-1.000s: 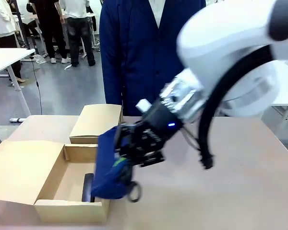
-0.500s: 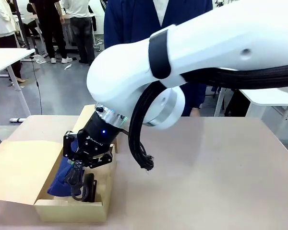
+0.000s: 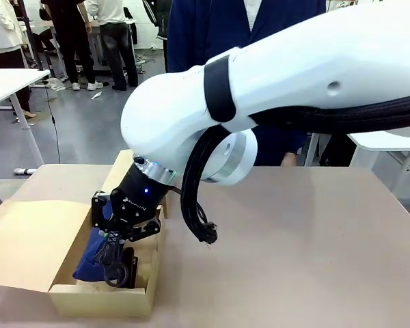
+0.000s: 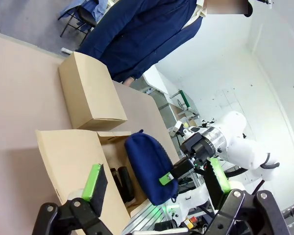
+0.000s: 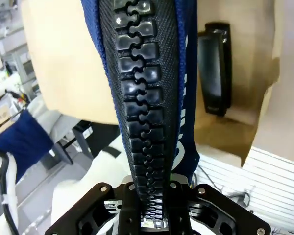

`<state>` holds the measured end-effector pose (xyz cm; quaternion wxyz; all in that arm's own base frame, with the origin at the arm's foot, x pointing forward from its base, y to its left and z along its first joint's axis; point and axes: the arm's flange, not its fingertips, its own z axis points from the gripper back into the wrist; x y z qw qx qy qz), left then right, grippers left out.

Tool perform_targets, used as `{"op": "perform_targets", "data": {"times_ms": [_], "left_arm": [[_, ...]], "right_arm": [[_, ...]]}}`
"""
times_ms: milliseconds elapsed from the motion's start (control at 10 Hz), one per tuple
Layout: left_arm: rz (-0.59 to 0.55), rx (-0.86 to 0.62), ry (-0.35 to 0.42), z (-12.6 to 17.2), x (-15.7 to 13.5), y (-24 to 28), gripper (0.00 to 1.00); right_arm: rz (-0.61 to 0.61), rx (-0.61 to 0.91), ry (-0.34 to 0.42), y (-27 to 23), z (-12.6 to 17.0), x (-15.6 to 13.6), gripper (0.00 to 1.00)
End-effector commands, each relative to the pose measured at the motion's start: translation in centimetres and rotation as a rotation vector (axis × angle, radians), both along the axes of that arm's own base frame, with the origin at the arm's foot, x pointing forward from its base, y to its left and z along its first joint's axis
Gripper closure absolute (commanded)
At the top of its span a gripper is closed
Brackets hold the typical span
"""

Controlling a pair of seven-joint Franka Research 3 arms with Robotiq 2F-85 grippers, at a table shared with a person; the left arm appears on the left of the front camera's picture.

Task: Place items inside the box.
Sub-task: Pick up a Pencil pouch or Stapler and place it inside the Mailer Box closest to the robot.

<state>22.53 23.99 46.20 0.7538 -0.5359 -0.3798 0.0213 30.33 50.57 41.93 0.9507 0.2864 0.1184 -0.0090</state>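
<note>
**Navy case hangs roughly level in the box, clamped by the right arm**

The right gripper reaches across to the robot's left side, and its jaws are closed narrow on the navy zip pencil case, pinching it at the zip edge. The case hangs straight below the jaws, with its long axis running roughly level along the open cardboard box. Its underside is already below the rim, at or near the box floor; contact cannot be told.

The black stapler lies flat on the box floor just beside the case, towards the side wall. Judged from this, the drop should keep the case on the free side of the stapler.

The left gripper is well apart from the box, its jaws spread wide with nothing between the green pads, so the right arm is clearly the nearer.

The case is soft, pouch-shaped woven fabric with a chunky black moulded zip. The box is plain matt cardboard with its flap folded out onto the tan worktop. The stapler is hard and glossy.
</note>
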Motion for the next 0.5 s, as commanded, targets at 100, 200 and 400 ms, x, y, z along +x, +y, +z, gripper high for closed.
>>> {"op": "perform_targets", "data": {"times_ms": [100, 200, 400], "left_arm": [[0.002, -0.01, -0.035, 0.2, 0.0, -0.1, 0.0], [0.002, -0.01, -0.035, 0.2, 0.0, -0.1, 0.0], [0.002, -0.01, -0.035, 0.2, 0.0, -0.1, 0.0]], "right_arm": [[-0.06, -0.066, -0.03, 4.0, 0.1, 1.3, 0.93], [-0.057, -0.09, -0.008, 4.5, -0.5, 1.7, 0.93], [-0.065, -0.135, -0.019, 5.9, -1.8, 1.9, 0.93]]}}
